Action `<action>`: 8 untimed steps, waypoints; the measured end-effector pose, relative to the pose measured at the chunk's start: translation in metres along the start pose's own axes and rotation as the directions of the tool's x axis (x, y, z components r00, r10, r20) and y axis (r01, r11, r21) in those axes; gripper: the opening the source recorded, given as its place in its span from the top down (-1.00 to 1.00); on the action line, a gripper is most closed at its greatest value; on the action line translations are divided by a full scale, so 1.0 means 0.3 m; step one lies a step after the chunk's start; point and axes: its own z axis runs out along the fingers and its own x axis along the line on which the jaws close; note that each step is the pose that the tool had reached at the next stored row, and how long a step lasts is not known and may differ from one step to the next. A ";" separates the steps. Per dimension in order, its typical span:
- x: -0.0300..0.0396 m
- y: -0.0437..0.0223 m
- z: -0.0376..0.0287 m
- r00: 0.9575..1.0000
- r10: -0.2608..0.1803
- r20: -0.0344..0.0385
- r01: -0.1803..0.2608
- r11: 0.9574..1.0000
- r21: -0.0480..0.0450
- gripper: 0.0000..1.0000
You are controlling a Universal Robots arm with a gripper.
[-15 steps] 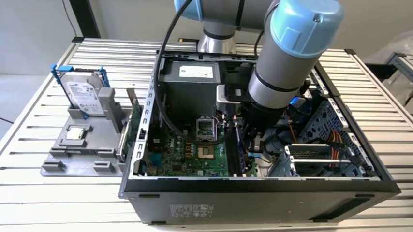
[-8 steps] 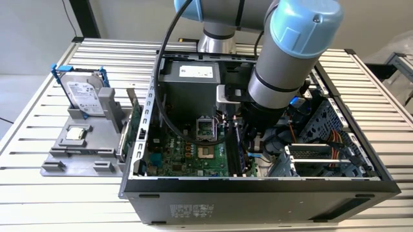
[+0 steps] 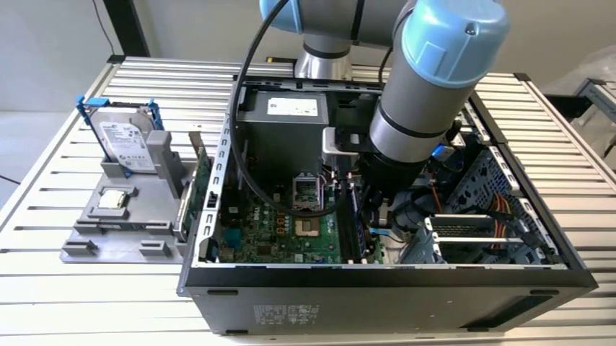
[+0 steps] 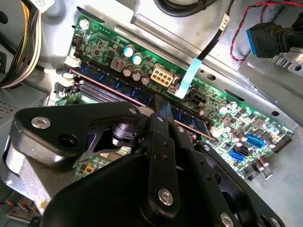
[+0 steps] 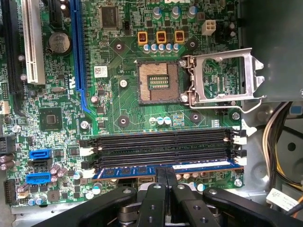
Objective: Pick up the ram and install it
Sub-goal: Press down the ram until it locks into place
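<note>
The ram [image 5: 128, 170] is a long blue stick standing on edge in the memory slot nearest my gripper, at the motherboard's edge. It also shows in the second wrist view as the ram [image 4: 116, 85], and in the exterior view as the thin ram [image 3: 348, 216] upright inside the case. My gripper [image 5: 166, 176] is directly over the stick's middle. Its two black fingers are shut together, in line with the stick's length, and the tips rest on its top edge. The gripper [image 4: 163, 108] meets that edge in the second wrist view too.
Three black memory slots [image 5: 161, 144] lie beside the ram. The processor socket [image 5: 158, 82] has its metal frame [image 5: 222, 75] flipped open. Case walls [image 3: 385, 277], a drive cage [image 3: 481, 234] and cables surround the arm [image 3: 423, 108]. A hard drive [image 3: 127, 140] and a processor chip [image 3: 115, 200] sit on a grey fixture outside.
</note>
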 end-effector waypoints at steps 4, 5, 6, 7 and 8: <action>0.001 0.000 0.005 1.000 0.000 0.000 0.000 1.000 0.000 1.00; 0.001 0.000 0.006 1.000 0.000 -0.001 0.000 1.000 0.000 1.00; 0.001 0.000 0.007 1.000 0.000 0.000 0.000 1.000 0.000 1.00; 0.001 0.000 0.007 1.000 0.000 0.000 0.000 1.000 0.000 1.00; 0.001 0.000 0.008 1.000 0.000 0.000 0.000 1.000 0.000 1.00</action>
